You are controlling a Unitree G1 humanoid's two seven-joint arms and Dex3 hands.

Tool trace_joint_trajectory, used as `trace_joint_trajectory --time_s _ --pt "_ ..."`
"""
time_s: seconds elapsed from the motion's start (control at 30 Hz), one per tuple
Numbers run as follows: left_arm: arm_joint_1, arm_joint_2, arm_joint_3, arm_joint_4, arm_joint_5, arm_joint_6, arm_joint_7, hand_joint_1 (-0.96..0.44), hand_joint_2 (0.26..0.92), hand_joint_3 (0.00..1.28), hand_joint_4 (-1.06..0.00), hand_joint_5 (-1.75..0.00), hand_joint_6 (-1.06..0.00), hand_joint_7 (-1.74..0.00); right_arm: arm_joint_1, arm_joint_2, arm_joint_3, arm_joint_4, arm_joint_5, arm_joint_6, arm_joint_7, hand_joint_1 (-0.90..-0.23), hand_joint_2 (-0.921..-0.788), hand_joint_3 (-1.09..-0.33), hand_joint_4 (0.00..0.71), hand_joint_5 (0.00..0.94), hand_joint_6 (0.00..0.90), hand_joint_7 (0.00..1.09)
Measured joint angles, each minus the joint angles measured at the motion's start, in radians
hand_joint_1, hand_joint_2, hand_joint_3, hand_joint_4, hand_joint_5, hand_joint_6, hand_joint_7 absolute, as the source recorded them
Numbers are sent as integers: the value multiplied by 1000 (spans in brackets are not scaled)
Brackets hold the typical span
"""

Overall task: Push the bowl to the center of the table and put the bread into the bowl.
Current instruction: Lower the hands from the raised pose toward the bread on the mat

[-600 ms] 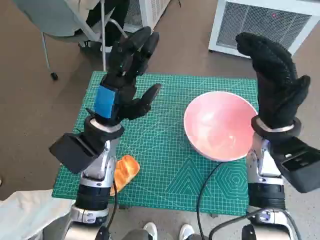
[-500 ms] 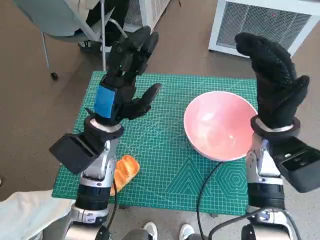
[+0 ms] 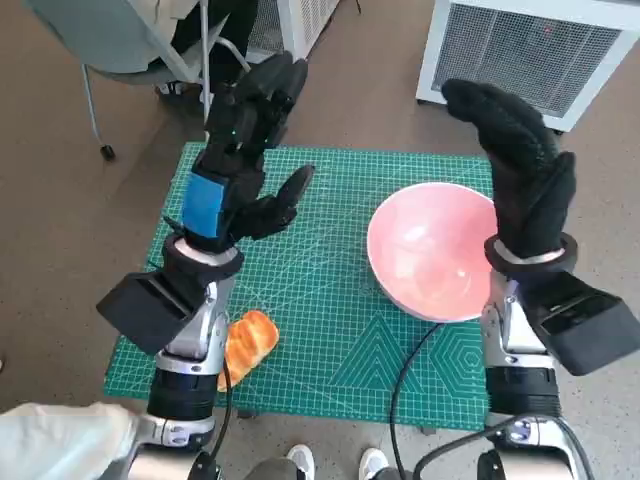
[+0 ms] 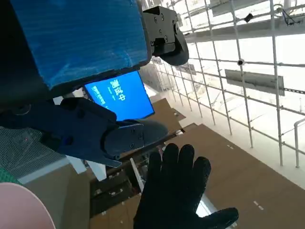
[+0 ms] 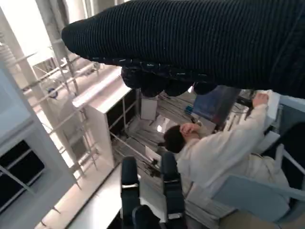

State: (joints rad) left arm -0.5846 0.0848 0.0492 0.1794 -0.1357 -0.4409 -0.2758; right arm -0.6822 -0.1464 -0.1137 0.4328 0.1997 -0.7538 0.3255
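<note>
I have the tabletop [image 3: 330, 330] under its green cutting mat as the biggest thing in the head view, and everything the task needs sits on it. The pink bowl [image 3: 435, 250] lies toward my right side of the mat, not in the middle, so I judge the push has not yet been done. It stands upright with nothing in it that I can see.

My right hand [image 3: 520, 175] is raised above the bowl's far right edge, gloved fingers spread and holding nothing. I read that as the stance for a push: palm set outside the rim so it can drive the bowl leftward toward the centre. Whether the glove already touches the rim I cannot tell from this steep angle; it looks lifted clear of it.

My left hand [image 3: 245, 150] is also up, over the mat's left part, fingers apart and empty, well away from the bowl. Held there, it leaves the middle of the mat free for the bowl to slide into. The left wrist view points up at windows and ceiling and catches the right glove spread open, which agrees.

The bread [image 3: 248, 345], a small orange-brown piece, lies near the mat's front left edge, partly hidden by my left forearm and untouched. I judge it waits for the left hand once the bowl is placed.
</note>
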Motion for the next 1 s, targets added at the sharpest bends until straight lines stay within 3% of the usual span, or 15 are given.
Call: trace_joint_trajectory --time_s 0.53,0.83,1.0 --pt "2 2 7 5 0 -14 4 -387 921 515 -259 -17 1 -725 16 -34 -12 8 -6 -1 2 -609 -921 -775 390 2 264 282" --pt "23 9 13 5 -6 -15 1 -371 921 508 -258 -16 1 -727 23 -107 -106 125 15 -95 2 -619 -921 -802 368 0 253 279" --pt "30 15 21 8 -25 -20 -7 -358 921 496 -255 -14 1 -726 37 -129 -165 168 18 -126 -47 -601 -921 -839 359 0 139 482"
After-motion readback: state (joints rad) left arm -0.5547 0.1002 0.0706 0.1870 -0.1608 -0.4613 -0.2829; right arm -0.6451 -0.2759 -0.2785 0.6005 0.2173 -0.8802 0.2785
